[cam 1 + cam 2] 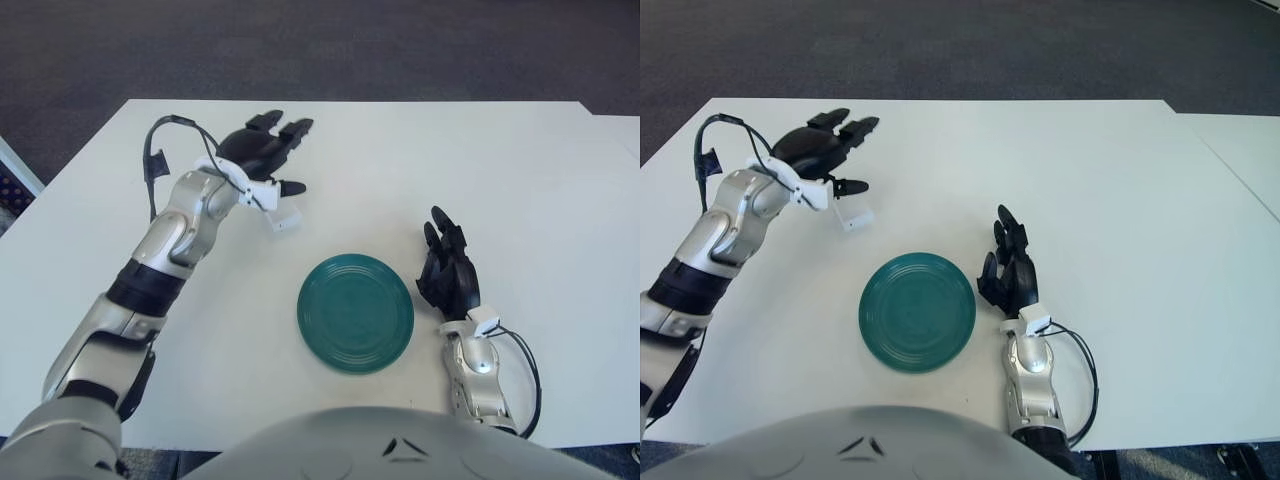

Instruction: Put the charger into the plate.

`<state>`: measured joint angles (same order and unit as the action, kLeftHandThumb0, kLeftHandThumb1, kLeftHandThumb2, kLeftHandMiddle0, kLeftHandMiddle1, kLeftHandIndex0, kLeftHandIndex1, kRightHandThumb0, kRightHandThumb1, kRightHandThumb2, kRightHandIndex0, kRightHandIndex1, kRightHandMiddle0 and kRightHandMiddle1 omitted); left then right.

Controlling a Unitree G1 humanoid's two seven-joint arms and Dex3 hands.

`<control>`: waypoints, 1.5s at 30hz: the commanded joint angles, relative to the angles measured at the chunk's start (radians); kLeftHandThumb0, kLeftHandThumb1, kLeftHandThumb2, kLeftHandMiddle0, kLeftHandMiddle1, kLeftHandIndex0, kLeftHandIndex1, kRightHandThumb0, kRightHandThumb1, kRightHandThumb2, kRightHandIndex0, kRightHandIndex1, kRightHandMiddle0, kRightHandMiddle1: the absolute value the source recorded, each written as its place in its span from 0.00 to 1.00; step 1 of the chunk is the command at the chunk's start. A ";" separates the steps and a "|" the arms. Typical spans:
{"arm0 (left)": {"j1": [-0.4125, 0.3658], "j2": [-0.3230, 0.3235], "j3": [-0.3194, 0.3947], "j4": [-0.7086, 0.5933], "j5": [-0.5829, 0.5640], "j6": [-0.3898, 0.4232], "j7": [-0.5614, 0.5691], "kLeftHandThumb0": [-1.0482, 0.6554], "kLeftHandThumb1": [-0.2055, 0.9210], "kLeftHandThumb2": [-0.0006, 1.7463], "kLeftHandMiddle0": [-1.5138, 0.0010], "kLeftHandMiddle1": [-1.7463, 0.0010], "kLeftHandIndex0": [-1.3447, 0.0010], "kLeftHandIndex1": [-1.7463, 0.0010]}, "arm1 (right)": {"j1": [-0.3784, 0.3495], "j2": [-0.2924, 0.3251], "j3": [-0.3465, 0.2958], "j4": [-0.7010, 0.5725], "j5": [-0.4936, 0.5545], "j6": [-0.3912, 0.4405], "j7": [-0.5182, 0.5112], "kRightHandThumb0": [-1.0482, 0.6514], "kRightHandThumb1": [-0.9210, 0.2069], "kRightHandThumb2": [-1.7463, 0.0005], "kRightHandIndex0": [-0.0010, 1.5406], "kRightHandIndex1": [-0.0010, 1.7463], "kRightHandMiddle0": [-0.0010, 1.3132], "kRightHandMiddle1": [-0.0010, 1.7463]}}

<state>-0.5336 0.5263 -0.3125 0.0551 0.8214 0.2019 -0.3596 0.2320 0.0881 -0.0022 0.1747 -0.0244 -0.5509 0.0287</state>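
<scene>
The left hand (262,152) hovers over the far left of the white table (520,170), fingers spread forward and holding nothing. Just below its thumb lies a small white block, apparently the charger (283,219), though it is too small to be sure; it seems to sit on the table, apart from the fingers. The green plate (355,312) lies nearer the robot, well apart from it and bare. The right hand (448,272) shows just right of the plate, fingers loosely extended. The pickup is not yet made: next, the left hand must come down and close on the charger.
</scene>
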 commanded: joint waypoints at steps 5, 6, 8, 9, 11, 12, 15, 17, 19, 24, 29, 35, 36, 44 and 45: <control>-0.008 0.029 0.011 0.005 0.028 0.044 -0.011 0.00 1.00 0.35 1.00 1.00 1.00 1.00 | 0.040 0.010 -0.003 0.164 0.023 -0.040 0.002 0.01 0.00 0.50 0.07 0.00 0.00 0.20; -0.007 0.032 0.011 0.007 0.025 0.039 -0.009 0.00 1.00 0.35 1.00 1.00 1.00 1.00 | 0.041 0.009 -0.004 0.164 0.024 -0.039 0.003 0.01 0.00 0.50 0.07 0.00 0.00 0.20; -0.007 0.042 0.005 0.026 0.011 -0.004 0.005 0.00 1.00 0.35 1.00 1.00 1.00 1.00 | 0.044 0.007 -0.004 0.161 0.026 -0.034 0.007 0.00 0.00 0.50 0.07 0.00 0.00 0.20; -0.005 0.053 0.003 0.035 -0.006 -0.051 0.016 0.00 1.00 0.34 1.00 1.00 1.00 1.00 | 0.046 0.007 -0.005 0.158 0.029 -0.028 0.008 0.00 0.00 0.50 0.07 0.00 0.00 0.20; 0.002 0.075 0.004 0.056 -0.041 -0.146 0.039 0.00 1.00 0.33 1.00 1.00 1.00 1.00 | 0.047 0.009 -0.005 0.154 0.031 -0.019 0.008 0.00 0.00 0.50 0.07 0.00 0.00 0.20; 0.006 0.083 0.006 0.066 -0.057 -0.188 0.049 0.00 1.00 0.32 1.00 1.00 1.00 1.00 | 0.049 0.009 -0.006 0.151 0.032 -0.016 0.008 0.00 0.00 0.50 0.07 0.00 0.00 0.19; 0.023 0.109 0.018 0.081 -0.109 -0.302 0.066 0.00 1.00 0.30 1.00 1.00 1.00 1.00 | 0.051 0.009 -0.008 0.147 0.036 -0.013 0.009 0.00 0.00 0.50 0.07 0.00 0.00 0.19; 0.065 0.147 0.042 0.088 -0.163 -0.412 0.088 0.00 1.00 0.27 1.00 1.00 1.00 1.00 | 0.051 0.011 -0.011 0.150 0.043 -0.018 0.011 0.00 0.00 0.50 0.07 0.00 0.00 0.19; 0.079 0.161 0.052 0.097 -0.184 -0.462 0.098 0.00 1.00 0.25 1.00 1.00 1.00 1.00 | 0.051 0.010 -0.013 0.151 0.047 -0.021 0.013 0.00 0.00 0.50 0.08 0.00 0.00 0.20; 0.187 0.214 0.112 -0.129 -0.306 -0.524 0.001 0.00 1.00 0.21 1.00 1.00 1.00 1.00 | 0.048 0.010 -0.024 0.167 0.058 -0.038 0.020 0.00 0.00 0.50 0.08 0.00 0.00 0.20; 0.166 0.242 0.108 -0.089 -0.357 -0.582 -0.065 0.00 1.00 0.20 1.00 1.00 0.99 1.00 | 0.052 0.010 -0.032 0.166 0.068 -0.033 0.032 0.00 0.00 0.50 0.09 0.00 0.00 0.21; 0.150 0.263 0.098 -0.054 -0.358 -0.620 -0.106 0.01 1.00 0.19 1.00 1.00 0.97 0.99 | 0.057 0.007 -0.043 0.157 0.077 -0.031 0.043 0.00 0.00 0.50 0.09 0.00 0.00 0.22; 0.153 0.264 0.101 -0.057 -0.359 -0.625 -0.107 0.01 1.00 0.19 1.00 1.00 0.97 0.99 | 0.057 0.006 -0.044 0.157 0.075 -0.032 0.044 0.01 0.00 0.50 0.09 0.00 0.00 0.22; 0.160 0.262 0.108 -0.044 -0.359 -0.683 -0.102 0.03 1.00 0.23 1.00 1.00 0.98 0.99 | 0.065 -0.004 -0.050 0.141 0.079 -0.013 0.055 0.01 0.00 0.49 0.10 0.01 0.00 0.22; 0.162 0.261 0.110 -0.040 -0.359 -0.689 -0.099 0.03 1.00 0.23 1.00 1.00 0.98 0.99 | 0.066 -0.005 -0.051 0.138 0.079 -0.009 0.056 0.01 0.00 0.49 0.10 0.00 0.00 0.22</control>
<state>-0.3617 0.7783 -0.2174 0.0029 0.4754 -0.4628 -0.4569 0.2251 0.0878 -0.0287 0.1824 0.0123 -0.5571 0.0812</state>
